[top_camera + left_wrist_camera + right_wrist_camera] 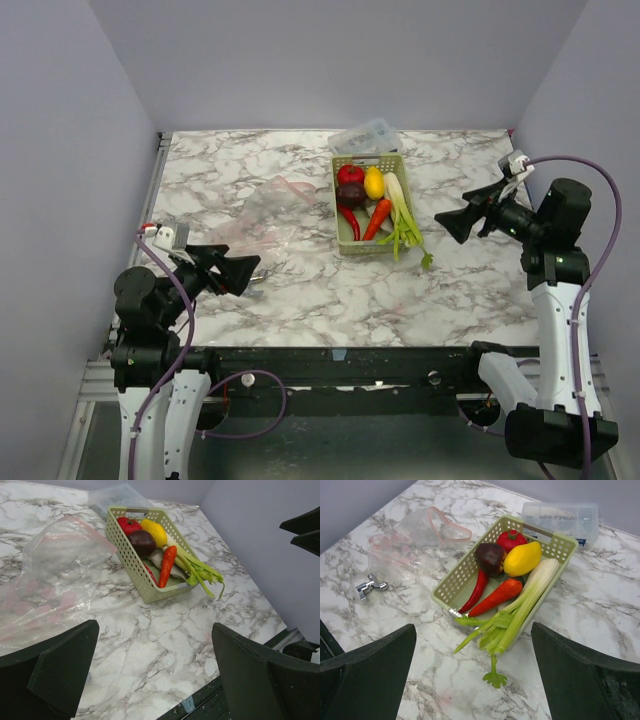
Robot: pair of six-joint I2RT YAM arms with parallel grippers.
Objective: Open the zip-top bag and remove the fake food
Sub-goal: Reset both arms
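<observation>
The clear zip-top bag (262, 212) lies flat and empty on the marble table, left of the basket; it also shows in the left wrist view (50, 575) and the right wrist view (415, 535). The fake food lies in the pale green basket (343, 238): red fruit (350, 174), yellow lemon (374, 183), purple beet (350, 194), orange carrot (377, 219), red chili (349, 222), pale green celery (402, 215) hanging over the near rim. My left gripper (250, 272) is open and empty near the bag's front. My right gripper (450, 226) is open and empty, right of the basket.
A clear rigid plastic box (366, 137) stands behind the basket. A small metal tap (370, 585) lies on the table near the bag. The table's front edge (340, 348) runs just ahead of the arm bases; grey walls close in both sides.
</observation>
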